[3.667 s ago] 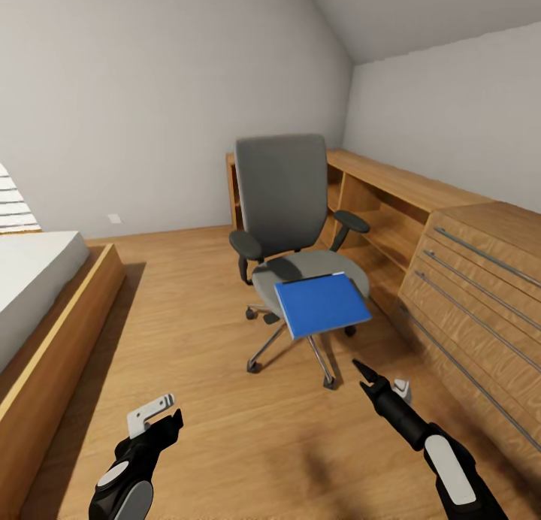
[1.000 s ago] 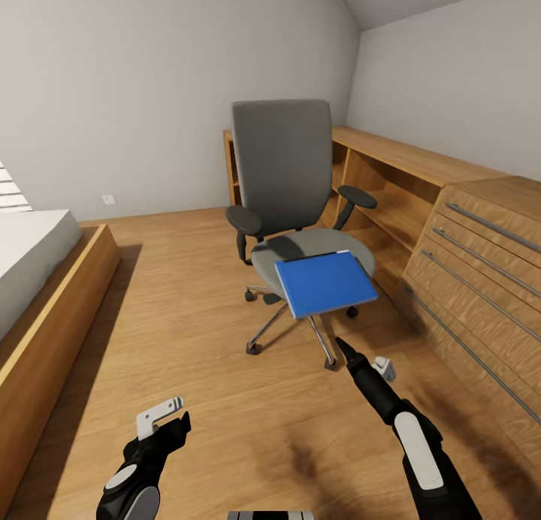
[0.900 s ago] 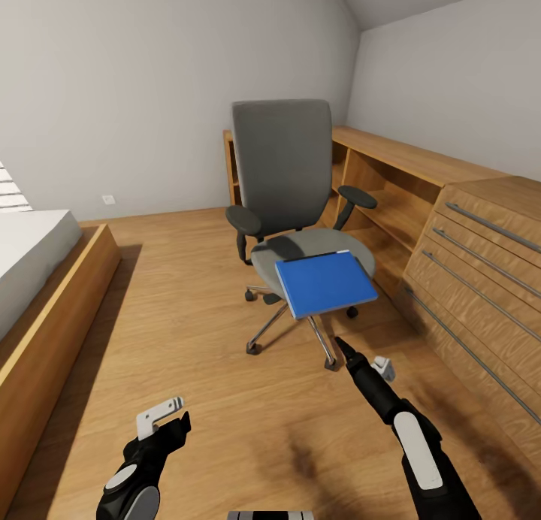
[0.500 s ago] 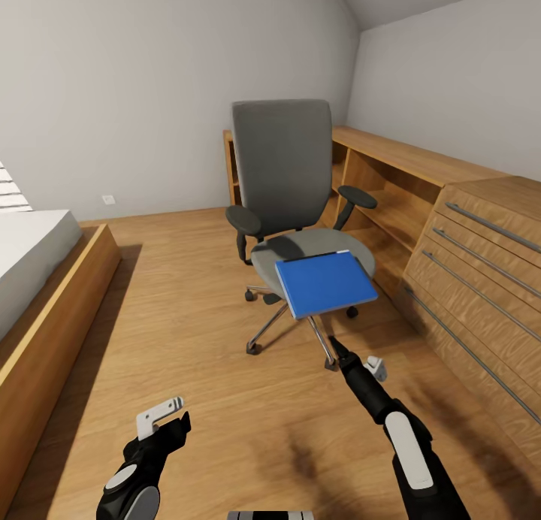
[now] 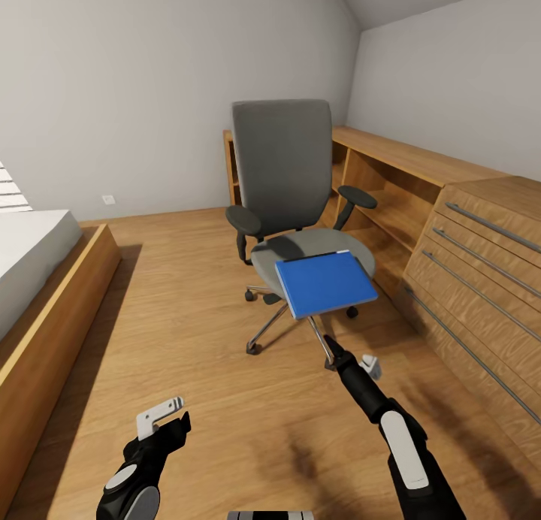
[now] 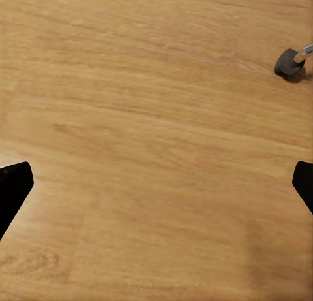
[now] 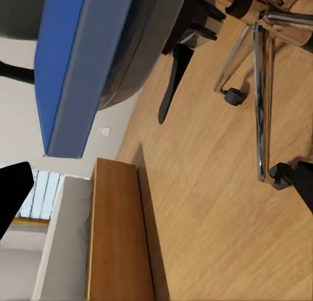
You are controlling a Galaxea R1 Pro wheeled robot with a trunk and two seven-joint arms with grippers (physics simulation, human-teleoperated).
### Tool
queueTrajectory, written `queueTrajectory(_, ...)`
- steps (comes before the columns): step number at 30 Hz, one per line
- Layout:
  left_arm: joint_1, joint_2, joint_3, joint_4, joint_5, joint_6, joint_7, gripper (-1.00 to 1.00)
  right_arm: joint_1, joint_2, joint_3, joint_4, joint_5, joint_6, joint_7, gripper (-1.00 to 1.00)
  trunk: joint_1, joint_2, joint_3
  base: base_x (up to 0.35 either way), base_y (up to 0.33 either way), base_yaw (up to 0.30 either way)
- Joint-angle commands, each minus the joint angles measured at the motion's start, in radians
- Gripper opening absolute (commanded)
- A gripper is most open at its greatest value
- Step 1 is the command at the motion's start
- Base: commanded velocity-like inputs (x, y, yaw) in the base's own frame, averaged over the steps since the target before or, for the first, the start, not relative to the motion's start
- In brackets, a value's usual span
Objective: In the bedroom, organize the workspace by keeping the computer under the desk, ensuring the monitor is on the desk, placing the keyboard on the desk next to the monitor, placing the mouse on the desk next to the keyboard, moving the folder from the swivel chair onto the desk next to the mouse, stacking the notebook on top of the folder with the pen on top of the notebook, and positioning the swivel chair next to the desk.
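**A:** What is the step in hand, as you judge it?

**B:** Fetching the folder (image 5: 324, 283) off the swivel chair (image 5: 289, 204). It lies flat on the front of the seat, one corner hanging out past the seat edge. The right gripper (image 5: 332, 347) hangs low, just below and in front of that overhang, above the chair's chrome base.

**A:** And the jaws?

**B:** In the right wrist view the two dark tips sit at opposite edges, so I take those jaws as spread wide, holding nothing. The left gripper (image 5: 161, 417) hangs near the floor (image 5: 195, 340), well apart from the chair. Its jaws are wide too, with bare planks between them.

**A:** How should the grasp go?

**B:** From that wrist view, the folder's pale edge (image 7: 91, 72) faces the camera from above. I would raise the gripper level with that edge, slide one finger under the overhanging corner and the other over the top, then close. Come in gently: the chair is on wheels, and a push could roll it or tip the folder off.

**A:** Count what is there.

**B:** One folder, one swivel chair with two black armrests. Two grippers. One bed (image 5: 34, 279) on the left and one light wood drawer unit (image 5: 481, 279) on the right. No table here.
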State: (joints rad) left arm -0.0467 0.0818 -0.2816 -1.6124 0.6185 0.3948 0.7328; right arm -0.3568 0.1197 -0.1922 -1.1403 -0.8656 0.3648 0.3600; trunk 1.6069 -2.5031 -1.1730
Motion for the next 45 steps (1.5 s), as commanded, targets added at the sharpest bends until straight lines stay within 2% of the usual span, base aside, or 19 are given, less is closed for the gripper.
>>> queueTrajectory(1, -0.001, 0.001, -0.002, -0.001, 0.006, 0.002, 0.008, 1.0, -0.001, 0.001, -0.003, 0.0, -0.008, 0.01, 0.01, 1.0, 0.0, 0.0, -0.001, 0.0, 0.0, 0.0)
queueTrajectory(7, -0.001, 0.001, -0.002, -0.001, 0.006, 0.002, 0.008, 1.0, -0.001, 0.001, -0.001, -0.001, -0.009, 0.01, 0.093, 1.0, 0.0, 0.0, -0.001, 0.0, 0.0, 0.0)
queueTrajectory(11, -0.001, 0.001, -0.002, -0.001, 0.006, 0.002, 0.008, 1.0, -0.001, 0.001, -0.001, -0.001, -0.008, 0.01, 0.114, 1.0, 0.0, 0.0, -0.001, 0.0, 0.0, 0.0)
queueTrajectory(24, -0.001, 0.001, -0.002, -0.001, 0.006, 0.0, 0.008, 1.0, -0.001, 0.001, -0.004, 0.004, -0.011, 0.01, 0.122, 1.0, 0.0, 0.0, -0.001, 0.014, 0.0, 0.0)
queueTrajectory(34, -0.001, 0.001, -0.017, 0.006, 0.005, -0.002, 0.008, 1.0, -0.001, -0.001, -0.005, 0.005, -0.031, 0.01, 0.122, 1.0, 0.0, 0.0, -0.001, 0.184, 0.0, 0.0)
queueTrajectory(45, -0.001, 0.001, -0.027, 0.01, 0.004, -0.004, 0.008, 1.0, -0.001, -0.002, -0.005, 0.005, -0.036, 0.01, 0.122, 1.0, 0.0, 0.0, -0.001, 0.127, 0.022, 0.0)
